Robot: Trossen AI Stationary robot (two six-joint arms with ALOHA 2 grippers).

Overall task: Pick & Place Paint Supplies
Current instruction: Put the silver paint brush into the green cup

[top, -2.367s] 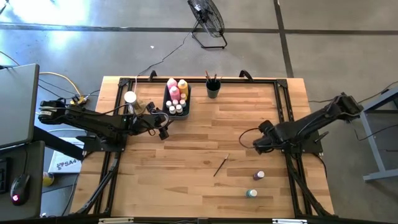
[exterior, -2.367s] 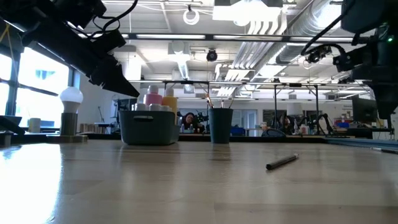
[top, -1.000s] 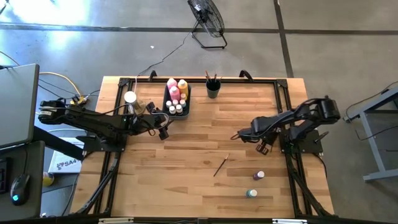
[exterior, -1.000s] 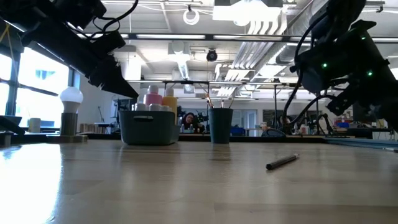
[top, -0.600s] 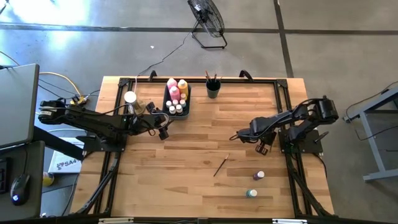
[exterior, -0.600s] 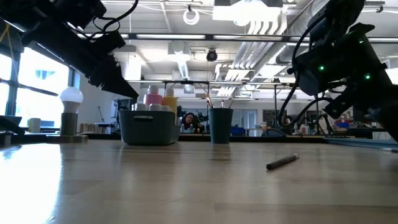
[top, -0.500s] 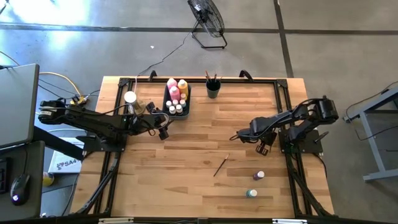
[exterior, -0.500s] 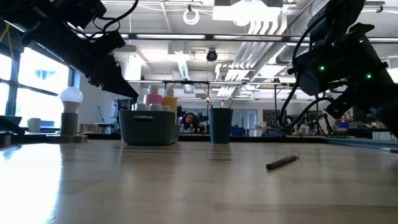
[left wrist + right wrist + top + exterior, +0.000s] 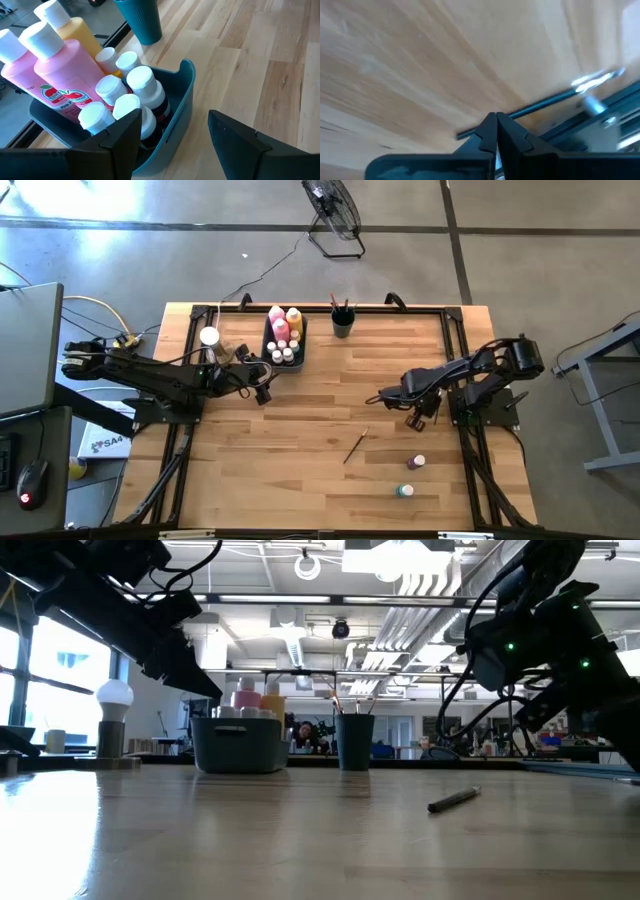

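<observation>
Since a second ago my right arm is reaching a little farther toward the tabletop's (image 9: 300,480) middle, while my left arm is staying where it was. Across the wooden tabletop I am spreading both arms: my left hand (image 9: 262,391) is hovering just beside the teal bin (image 9: 186,95), fingers (image 9: 240,140) standing apart and holding nothing, and my right hand (image 9: 380,397) is hanging above bare wood right of centre, fingers closed on a dark-handled paintbrush. Inside the bin, the pink squeeze bottles (image 9: 60,75) and the yellow squeeze bottle (image 9: 82,32) are standing upright at the far end, with the small white-capped paint bottles (image 9: 142,87) crowding the near end. Beside the bin, the teal cup (image 9: 342,323) is holding dark-handled brushes. One loose paintbrush (image 9: 356,445) is lying near the tabletop's middle, well apart from either hand. Two small paint bottles (image 9: 417,463) are standing near the front right, close to each other.
</observation>
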